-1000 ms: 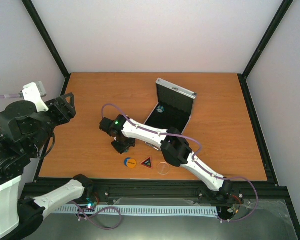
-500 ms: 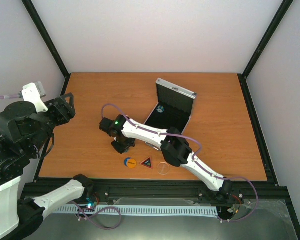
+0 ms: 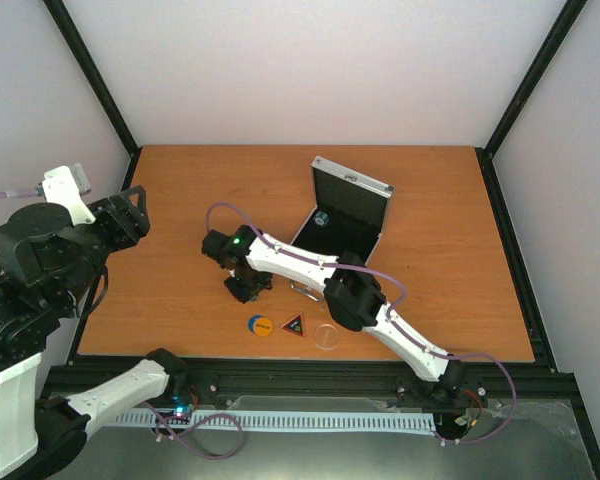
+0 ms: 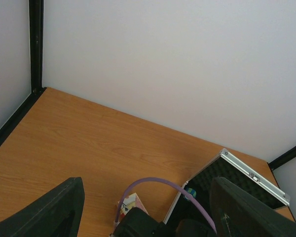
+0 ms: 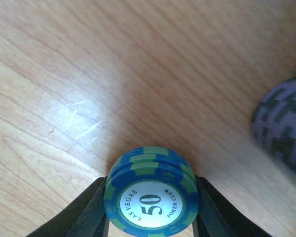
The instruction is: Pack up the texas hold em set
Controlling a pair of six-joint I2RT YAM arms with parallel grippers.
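Where the table (image 3: 180,190) comes nearest to the arm bases, three pieces of the set lie in a row: the orange disc (image 3: 260,324) on the left, the black-red triangle (image 3: 294,324) just beside it, and the clear disc (image 3: 327,336) on the right. They lie flat on the wood.

A little farther in, the right gripper (image 5: 150,210) points down at the table. Its two fingers (image 5: 89,215) press on both sides of a small stack of poker chips (image 5: 150,197), blue and green, and the top one has the number 50 on its white middle. Whether the stack rests on the wood or is a little above it, I cannot tell. To the right of it in the wrist view there is a dark chip (image 5: 283,126), blurred. The pink-white card pack (image 4: 129,203) lies close beside the right arm and is partly hidden by it.

Behind, the silver case (image 3: 352,205) stands open with its lid up and the black lining visible. A single chip (image 3: 322,219) shows against this lining.

The left gripper (image 4: 145,197) is raised at the left side of the table, well apart from all these things. Its fingers (image 4: 54,212) stand wide apart and hold nothing.
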